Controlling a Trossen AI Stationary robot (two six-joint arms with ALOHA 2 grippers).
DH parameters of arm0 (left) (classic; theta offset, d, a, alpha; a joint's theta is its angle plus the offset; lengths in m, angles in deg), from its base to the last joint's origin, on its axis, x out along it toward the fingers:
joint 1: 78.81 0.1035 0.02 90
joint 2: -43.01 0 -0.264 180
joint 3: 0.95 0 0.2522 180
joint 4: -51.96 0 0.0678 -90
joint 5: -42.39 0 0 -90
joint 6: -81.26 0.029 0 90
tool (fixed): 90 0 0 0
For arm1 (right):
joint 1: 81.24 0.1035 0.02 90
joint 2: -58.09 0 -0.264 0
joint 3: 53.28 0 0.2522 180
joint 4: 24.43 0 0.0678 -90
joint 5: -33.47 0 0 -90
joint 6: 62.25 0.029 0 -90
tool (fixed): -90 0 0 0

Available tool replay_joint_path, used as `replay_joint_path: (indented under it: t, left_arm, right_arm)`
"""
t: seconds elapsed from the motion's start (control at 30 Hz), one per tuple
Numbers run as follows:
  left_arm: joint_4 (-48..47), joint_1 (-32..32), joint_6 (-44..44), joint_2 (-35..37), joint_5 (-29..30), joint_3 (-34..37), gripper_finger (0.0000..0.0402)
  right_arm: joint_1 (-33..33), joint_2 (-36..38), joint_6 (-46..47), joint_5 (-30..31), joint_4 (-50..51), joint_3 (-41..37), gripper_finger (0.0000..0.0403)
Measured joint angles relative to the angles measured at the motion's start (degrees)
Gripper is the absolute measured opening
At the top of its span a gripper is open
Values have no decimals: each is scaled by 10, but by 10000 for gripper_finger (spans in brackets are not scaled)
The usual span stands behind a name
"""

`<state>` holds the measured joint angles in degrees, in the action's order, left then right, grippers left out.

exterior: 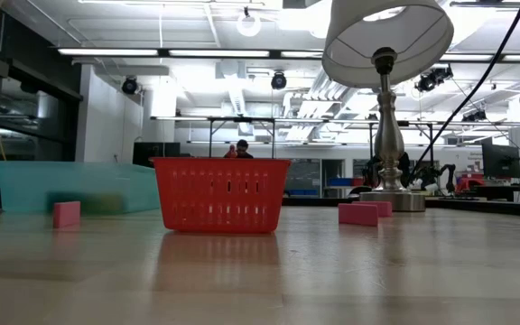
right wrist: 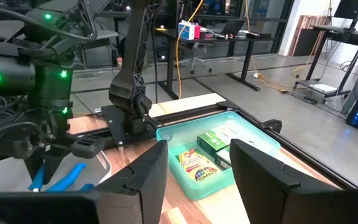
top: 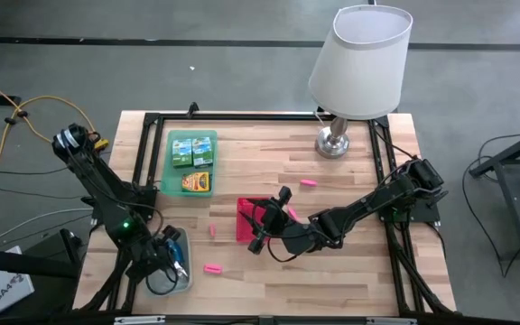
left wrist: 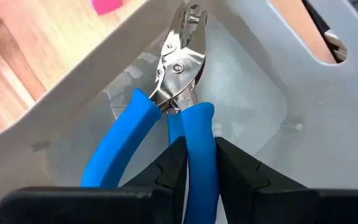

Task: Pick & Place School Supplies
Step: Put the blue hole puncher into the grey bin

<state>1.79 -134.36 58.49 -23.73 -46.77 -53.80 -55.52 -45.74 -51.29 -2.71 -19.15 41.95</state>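
Observation:
My left gripper point(top: 177, 264) reaches down into the clear plastic bin point(top: 156, 280) at the table's near left corner, shut on a blue-handled metal tool point(left wrist: 179, 81). My right gripper point(top: 262, 227) hangs open over the red mesh basket point(top: 244, 221) in the middle of the table, nothing between its fingers point(right wrist: 142, 180). Green-and-yellow boxes point(top: 193, 150) lie in the green tray point(top: 171, 185). Pink erasers lie flat on the wood point(top: 212, 268) point(top: 213, 230) point(top: 308, 182). My left gripper pinches one of the tool's two blue handles point(left wrist: 197, 127) between its two fingers, partway along that handle. The fingers slant down from above, and the handle runs on forward roughly along them. The other handle point(left wrist: 114, 155) spreads free to the side. The metal head point(left wrist: 182, 53) points at the bin's wall; whether it rests there I cannot tell.
A lamp point(top: 359, 72) with a white shade stands at the far right. A black frame point(top: 242, 116) borders the tabletop. Another pink eraser point(top: 289, 213) lies beside the basket. Bare wood stretches along the near edge, right of the bin.

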Motion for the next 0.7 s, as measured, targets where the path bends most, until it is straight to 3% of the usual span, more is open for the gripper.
replay_joint_path:
  t: [0.43, 0.7]
  left_arm:
    - [3, 0, -1, -27, 0, 0, 75]
    - [6, -1, 26, -28, 1, 0, 118]
  right_arm:
    - [0, 0, 19, -4, 1, 0, 165]
    - [0, 0, 24, -4, 1, 0, 165]
